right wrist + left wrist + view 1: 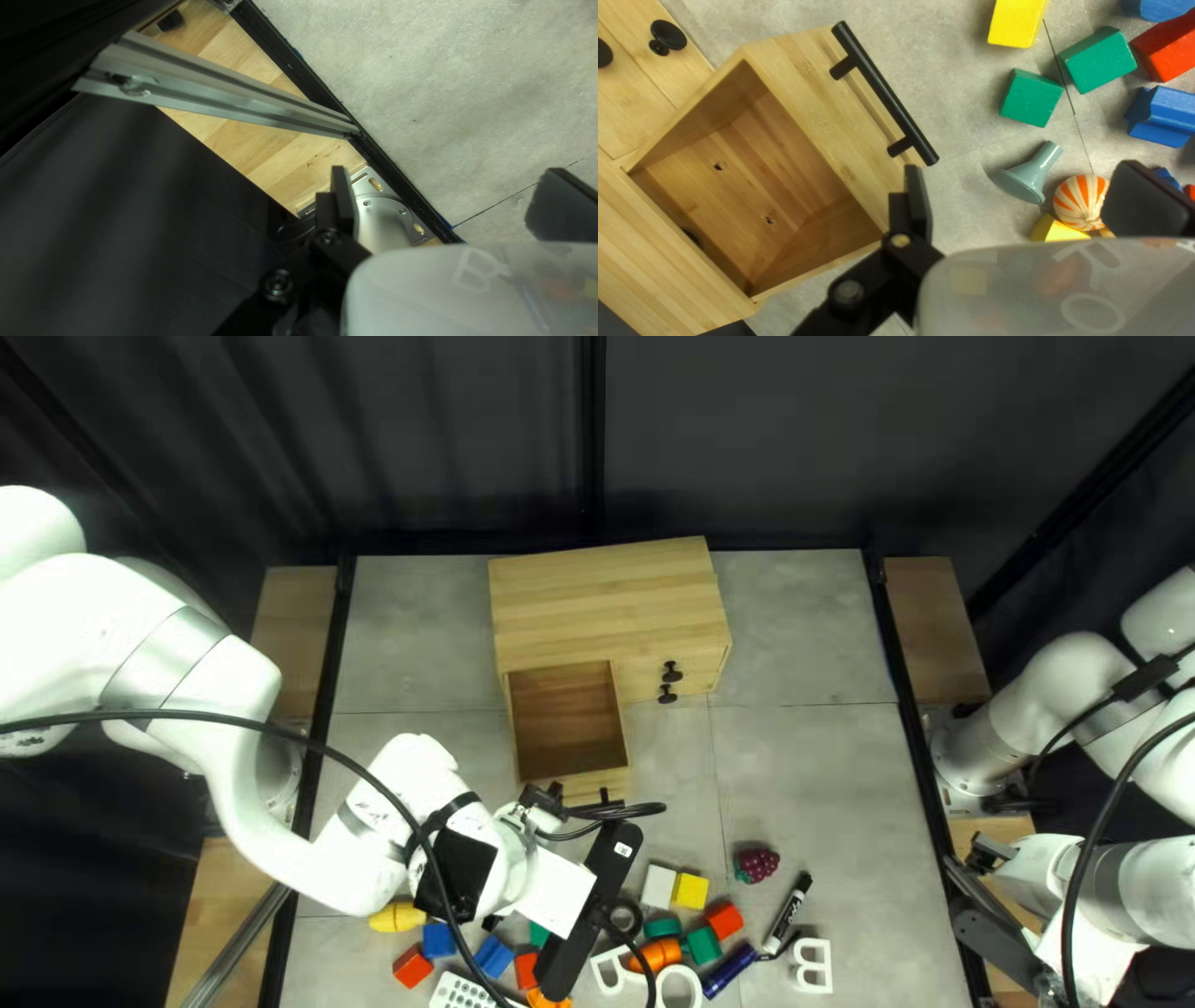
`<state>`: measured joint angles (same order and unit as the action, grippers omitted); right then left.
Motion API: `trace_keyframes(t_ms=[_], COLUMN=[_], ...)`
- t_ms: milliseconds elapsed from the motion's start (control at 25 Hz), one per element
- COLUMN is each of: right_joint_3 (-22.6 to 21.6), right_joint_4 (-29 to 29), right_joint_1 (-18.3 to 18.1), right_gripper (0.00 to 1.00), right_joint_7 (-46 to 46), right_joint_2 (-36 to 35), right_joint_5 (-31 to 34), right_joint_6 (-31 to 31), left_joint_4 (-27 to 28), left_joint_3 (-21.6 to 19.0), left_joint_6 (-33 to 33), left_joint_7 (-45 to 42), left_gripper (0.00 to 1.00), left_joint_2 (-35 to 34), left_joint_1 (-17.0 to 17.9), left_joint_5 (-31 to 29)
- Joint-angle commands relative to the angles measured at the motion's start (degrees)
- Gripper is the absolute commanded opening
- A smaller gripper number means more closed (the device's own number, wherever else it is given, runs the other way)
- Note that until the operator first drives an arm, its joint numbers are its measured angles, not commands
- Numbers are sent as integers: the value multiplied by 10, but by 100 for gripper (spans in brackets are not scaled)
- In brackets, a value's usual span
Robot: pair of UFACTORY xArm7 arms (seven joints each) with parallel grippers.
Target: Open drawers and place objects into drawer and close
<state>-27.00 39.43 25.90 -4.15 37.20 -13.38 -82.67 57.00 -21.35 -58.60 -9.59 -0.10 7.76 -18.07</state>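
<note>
Dark curtain (747, 436) hangs behind the grey table (809, 747); the drawer (598, 787) stands pulled out from the left part of the wooden cabinet (610, 597), its brown floor bared to view; a long black handle (887, 93) crosses the drawer's front, and two black knobs (672, 672) sit on the cabinet to the drawer's right in the top left view.

Near the drawer front, the left gripper (591, 911) is over the table; the left wrist view shows the left gripper (1030, 199) with its fingers wide apart, holding nothing; one of them lies across the view of the drawer's front corner, just beside the handle's end, though I cannot tell whether they touch.

Beyond that, the toys lie loose on the table; a grey-green funnel shape (1033, 173) and an orange-striped ball (1081, 202) are near each other; a white block (659, 886) is beside a yellow block (691, 891), a red block (725, 920) close by; farther right are purple grapes (757, 864), a black-and-white marker (788, 911) and a white letter B (813, 966).

At the table's right edge is the right gripper (992, 943), its fingers also wide apart and empty; a metal bar (218, 93) slants ahead of them.
</note>
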Motion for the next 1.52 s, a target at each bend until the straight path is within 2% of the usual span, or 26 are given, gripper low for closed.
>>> trace_keyframes(t_ms=[40, 360, 440, 560, 800, 920, 1320, 1520], right_joint_3=[0, 0, 0, 0, 0, 0, 0, 0], right_joint_4=[0, 0, 0, 0, 0, 0, 0, 0], right_joint_1=[0, 0, 0, 0, 0, 0, 0, 0], right_gripper=[100, 100, 100, 100, 100, 100, 100, 100], right_joint_7=[0, 0, 0, 0, 0, 0, 0, 0], right_joint_2=[0, 0, 0, 0, 0, 0, 0, 0], right_joint_5=[0, 0, 0, 0, 0, 0, 0, 0], right_joint_6=[0, 0, 0, 0, 0, 0, 0, 0], left_joint_4=[0, -5, -13, -19, -55, -67, -107, -117], left_joint_3=[0, -1, -16, -30, -58, -61, -53, -56], left_joint_6=[0, 8, 27, 45, 95, 126, 258, 294], left_joint_7=[0, -5, -15, 6, 117, 166, 216, 224], left_gripper=[100, 100, 100, 100, 100, 100, 100, 100], left_joint_2=[0, -2, 14, 31, 37, 40, 85, 103], left_joint_1=[0, 1, 18, 31, 39, 32, -4, -9], left_joint_5=[0, 4, -25, -19, 90, 137, 227, 252])
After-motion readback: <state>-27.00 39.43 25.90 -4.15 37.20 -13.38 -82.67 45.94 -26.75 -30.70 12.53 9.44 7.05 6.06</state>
